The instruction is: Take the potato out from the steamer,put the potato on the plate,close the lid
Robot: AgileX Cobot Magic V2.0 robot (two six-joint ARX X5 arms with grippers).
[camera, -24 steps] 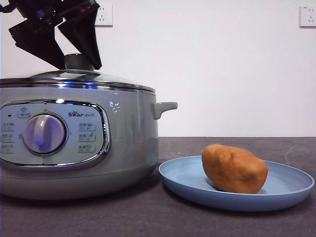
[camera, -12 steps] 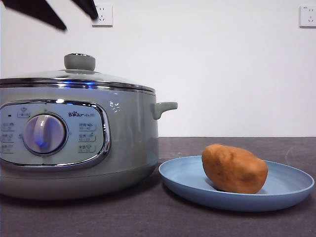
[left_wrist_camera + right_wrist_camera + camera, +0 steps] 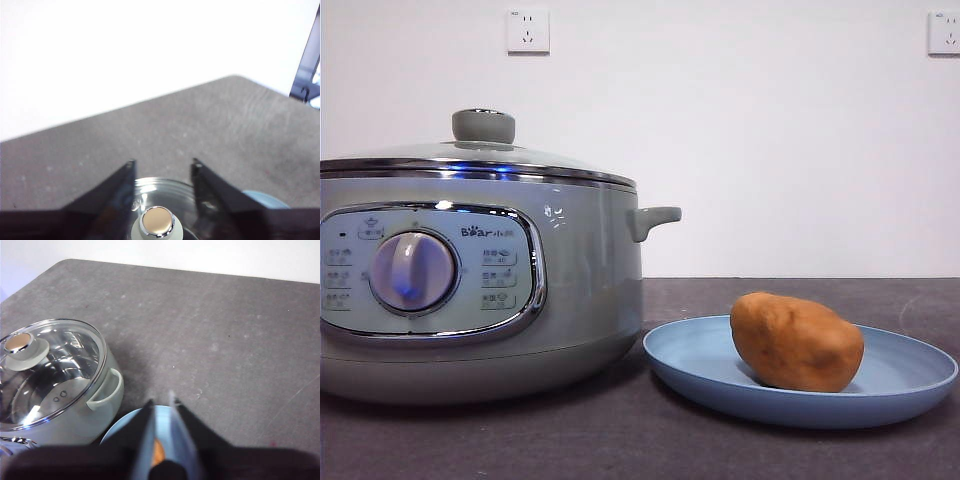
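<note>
The steamer [image 3: 580, 280] stands at the left in the front view with the glass lid [image 3: 480, 152] seated on it. The potato [image 3: 797, 341] lies on the blue plate [image 3: 910, 375] to its right. No gripper shows in the front view. My left gripper [image 3: 162, 162] is open and empty, high above the lid's knob [image 3: 156, 222]. My right gripper [image 3: 160, 399] is shut and empty, high above the plate [image 3: 122, 427]. A sliver of the potato [image 3: 158, 452] shows between its jaws. The lid [image 3: 55, 365] also shows there.
The dark grey table [image 3: 620, 440] stretches around the steamer and the plate. A white wall with two sockets [image 3: 527, 30] stands behind. The steamer's side handle [image 3: 655, 218] sticks out toward the plate.
The left gripper, whose open jaws stood around the lid's knob, has risen up and left the front view. The lid stays on the steamer. The potato and plate have not moved.
</note>
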